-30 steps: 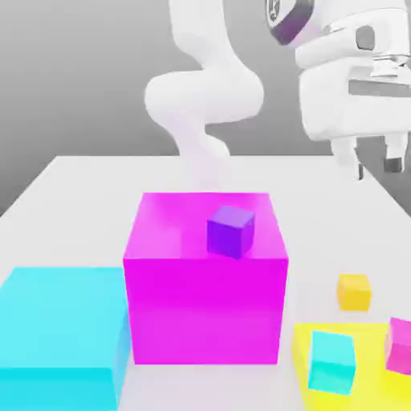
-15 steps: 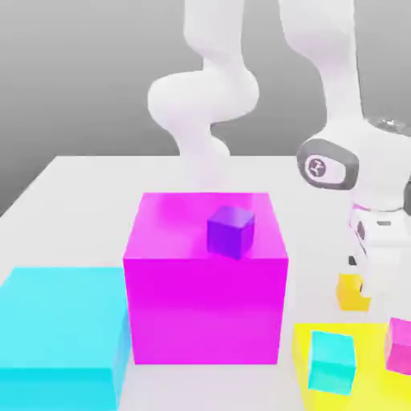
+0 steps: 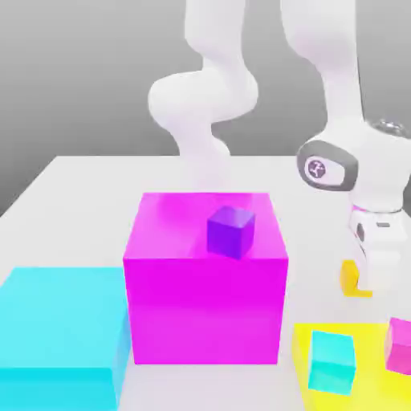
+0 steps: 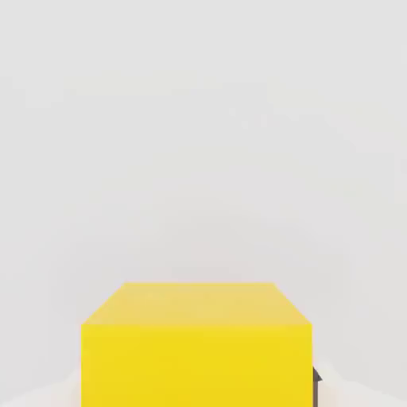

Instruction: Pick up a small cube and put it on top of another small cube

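On the desk (image 3: pixel 80 172) at the exterior view's right, the fingers pinch the small orange-yellow cube (image 3: pixel 351 278) low beside the yellow tile (image 3: pixel 301 337) carrying the cyan cube (image 3: pixel 332 362). A shallow pinch could let it slip during the lift; a low carry could knock the pink cube (image 3: pixel 399 345).

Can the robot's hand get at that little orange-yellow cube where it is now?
Probably yes: the hand is already down around the small orange-yellow cube, shut on it, with nothing between them on the white table.
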You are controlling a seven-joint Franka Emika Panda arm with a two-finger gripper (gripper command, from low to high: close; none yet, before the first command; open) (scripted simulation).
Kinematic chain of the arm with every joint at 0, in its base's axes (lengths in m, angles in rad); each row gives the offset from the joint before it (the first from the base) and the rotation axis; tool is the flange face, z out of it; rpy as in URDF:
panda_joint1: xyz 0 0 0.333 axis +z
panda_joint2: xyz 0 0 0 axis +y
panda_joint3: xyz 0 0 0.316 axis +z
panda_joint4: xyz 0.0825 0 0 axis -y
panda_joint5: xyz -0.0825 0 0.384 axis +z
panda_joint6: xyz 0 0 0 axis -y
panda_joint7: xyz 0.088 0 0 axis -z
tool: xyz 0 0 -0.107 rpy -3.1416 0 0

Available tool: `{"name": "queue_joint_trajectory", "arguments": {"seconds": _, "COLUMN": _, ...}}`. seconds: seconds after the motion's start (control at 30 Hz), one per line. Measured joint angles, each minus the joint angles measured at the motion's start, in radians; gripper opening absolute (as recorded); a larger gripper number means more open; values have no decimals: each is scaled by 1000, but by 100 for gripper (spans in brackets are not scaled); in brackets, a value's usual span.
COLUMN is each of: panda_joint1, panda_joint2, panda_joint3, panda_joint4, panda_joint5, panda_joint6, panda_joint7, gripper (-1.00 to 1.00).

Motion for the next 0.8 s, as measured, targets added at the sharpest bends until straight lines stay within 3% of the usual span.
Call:
{"name": "queue_joint_trajectory", "arguments": {"seconds": 0.6, "panda_joint1": -277, "panda_joint2": -25, "panda_joint3": -171, "panda_joint4": 401, "panda_joint5": 64, "panda_joint6": -423, "panda_joint7": 710, "gripper": -100}}
{"name": "queue_joint_trajectory", "arguments": {"seconds": 0.73, "panda_joint1": -287, "panda_joint2": 61, "panda_joint3": -185, "panda_joint4": 417, "panda_joint5": 60, "panda_joint6": -352, "panda_joint7": 776, "gripper": -100}}
{"name": "queue_joint_trajectory", "arguments": {"seconds": 0.77, "panda_joint1": -287, "panda_joint2": 89, "panda_joint3": -185, "panda_joint4": 412, "panda_joint5": 60, "panda_joint6": -319, "panda_joint7": 778, "gripper": 100}}
{"name": "queue_joint_trajectory", "arguments": {"seconds": 0.8, "panda_joint1": -287, "panda_joint2": 89, "panda_joint3": -185, "panda_joint4": 412, "panda_joint5": 60, "panda_joint6": -319, "panda_joint7": 778, "gripper": 100}}
